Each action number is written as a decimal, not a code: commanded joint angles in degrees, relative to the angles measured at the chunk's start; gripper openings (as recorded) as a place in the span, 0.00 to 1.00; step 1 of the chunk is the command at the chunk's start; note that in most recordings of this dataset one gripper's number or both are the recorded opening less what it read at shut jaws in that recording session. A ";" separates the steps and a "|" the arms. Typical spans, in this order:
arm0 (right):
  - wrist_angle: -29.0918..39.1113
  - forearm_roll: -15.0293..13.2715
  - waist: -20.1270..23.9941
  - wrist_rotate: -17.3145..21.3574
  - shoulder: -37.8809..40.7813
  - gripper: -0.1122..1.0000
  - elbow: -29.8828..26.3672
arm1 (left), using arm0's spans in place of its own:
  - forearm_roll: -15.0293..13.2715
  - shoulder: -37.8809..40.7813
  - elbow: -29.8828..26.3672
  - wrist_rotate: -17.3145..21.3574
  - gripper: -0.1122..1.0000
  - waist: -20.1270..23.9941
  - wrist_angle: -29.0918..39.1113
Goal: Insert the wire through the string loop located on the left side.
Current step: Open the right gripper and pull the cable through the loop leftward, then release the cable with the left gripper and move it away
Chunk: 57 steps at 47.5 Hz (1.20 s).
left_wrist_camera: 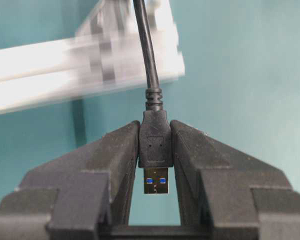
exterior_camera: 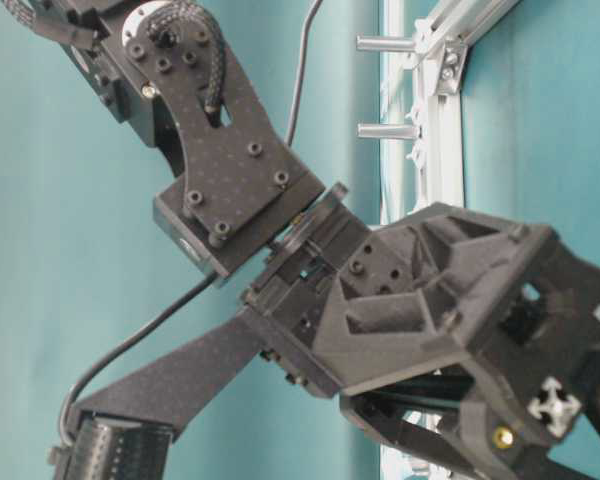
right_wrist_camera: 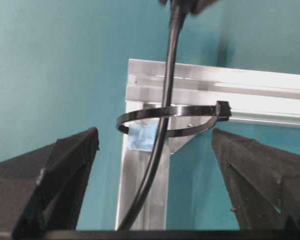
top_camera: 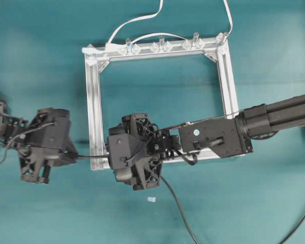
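The wire (left_wrist_camera: 151,75) is pinched at its plug end by the left tool (left_wrist_camera: 155,150) — both fingers clamp the black plug housing, with the metal tip and its blue insert poking back toward the wrist. From there the cable runs off toward the corner of the silver frame (top_camera: 94,101). In the right wrist view the same black wire (right_wrist_camera: 162,125) passes through the string loop (right_wrist_camera: 170,117), a thin dark band standing off the frame's corner beside a bit of pale blue tape (right_wrist_camera: 142,135). So the threading itself looks done, as far as I can judge; what seems left is drawing more cable through and letting go. The right tool (right_wrist_camera: 155,165) hangs just before the loop with its fingers spread wide, gripping nothing. Everything sits over the teal tabletop (top_camera: 40,51), a white cable (top_camera: 137,20) trailing off the frame's far bar. No brand, label or writing is legible anywhere.
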 commanded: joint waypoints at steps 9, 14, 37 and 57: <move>-0.26 -0.09 0.26 -0.09 -1.23 0.92 -0.88 | 0.00 -6.59 2.37 -2.90 0.30 -0.62 1.85; -0.26 -0.09 0.26 -0.09 -1.23 0.92 -0.88 | 0.00 -7.73 2.81 -2.90 0.30 -1.14 4.04; -0.18 -0.09 0.26 -0.09 -1.32 0.92 -0.88 | 0.00 -8.53 4.66 -2.99 0.30 -3.34 5.10; -0.26 -0.09 0.26 0.00 -1.23 0.92 -0.88 | 0.09 -8.00 4.57 -2.90 0.59 -3.34 6.33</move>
